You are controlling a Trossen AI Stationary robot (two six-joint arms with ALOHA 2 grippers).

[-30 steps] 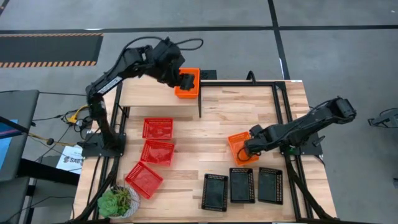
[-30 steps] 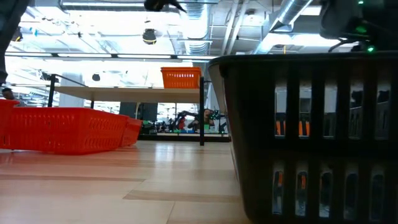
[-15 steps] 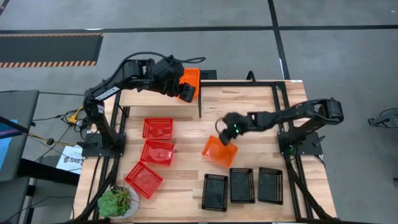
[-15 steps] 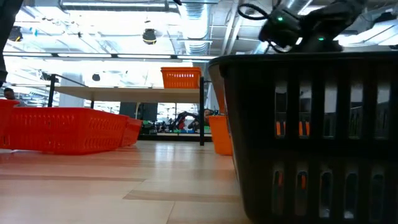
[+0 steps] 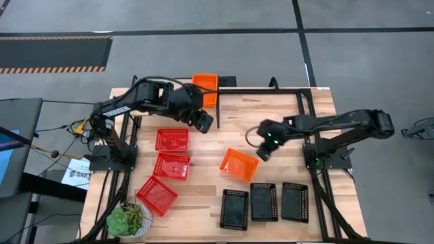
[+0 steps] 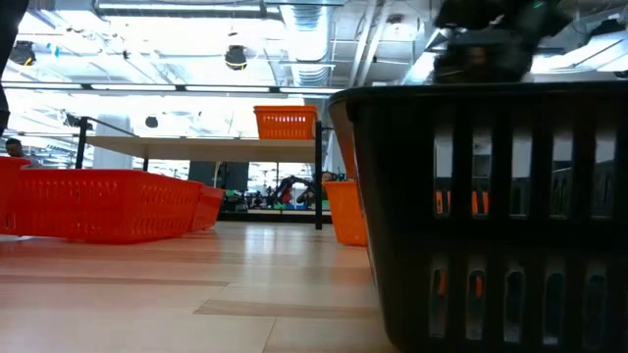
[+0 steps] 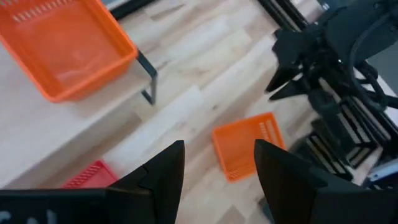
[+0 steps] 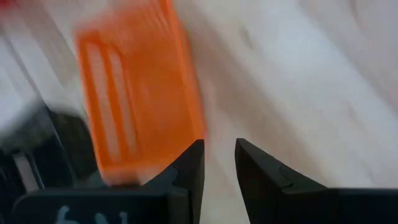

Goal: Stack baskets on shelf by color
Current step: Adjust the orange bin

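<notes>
Left hand (image 5: 205, 122): open, empty, over desk just off shelf's front edge.
Right hand (image 5: 264, 150): fingers narrowly apart, holding nothing, mid-desk.
Orange basket (image 5: 238, 165): on desk centre, just beside right hand.
Orange stack (image 5: 205, 89): on shelf (image 5: 149, 103), far right corner.
Red baskets (image 5: 171, 166): left side of desk.
Black baskets (image 5: 264, 202): row along near edge.

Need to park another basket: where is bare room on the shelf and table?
The shelf is bare left of its orange basket. The table is bare behind the loose orange basket. Crowded: red baskets and black baskets.
</notes>
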